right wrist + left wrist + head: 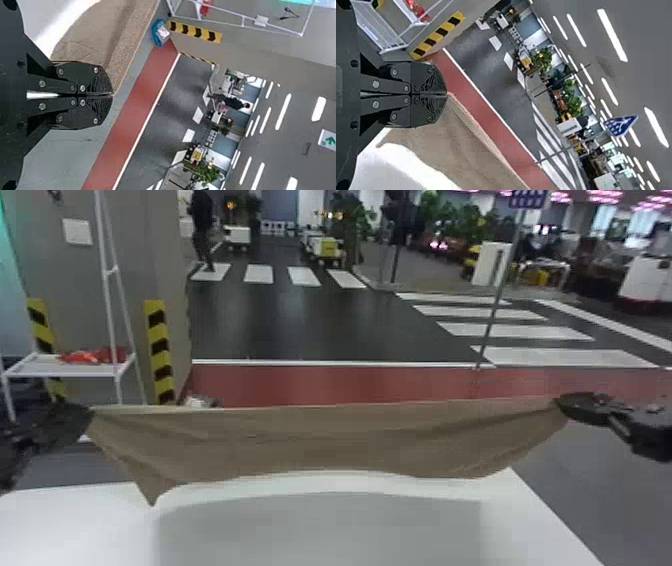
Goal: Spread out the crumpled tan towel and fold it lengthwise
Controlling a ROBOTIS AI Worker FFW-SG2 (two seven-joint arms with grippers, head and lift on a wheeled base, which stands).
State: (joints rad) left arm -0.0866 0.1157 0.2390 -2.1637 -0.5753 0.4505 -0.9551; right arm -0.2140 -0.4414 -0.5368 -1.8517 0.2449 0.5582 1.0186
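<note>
Below lies the white table (75, 525); above its far edge the tan towel (325, 440) hangs in a wide, shallow sweep between the two grippers. The left gripper (90, 416) enters from the head view's left edge, tilted upward and inward, fingers closed on one upper corner. The right gripper (560, 403) comes in from the right edge, aimed inward (nearly level with its partner, and well apart), its fingers pinching the opposite corner. Smallest, a pointed lower tip droops near the left gripper.
</note>
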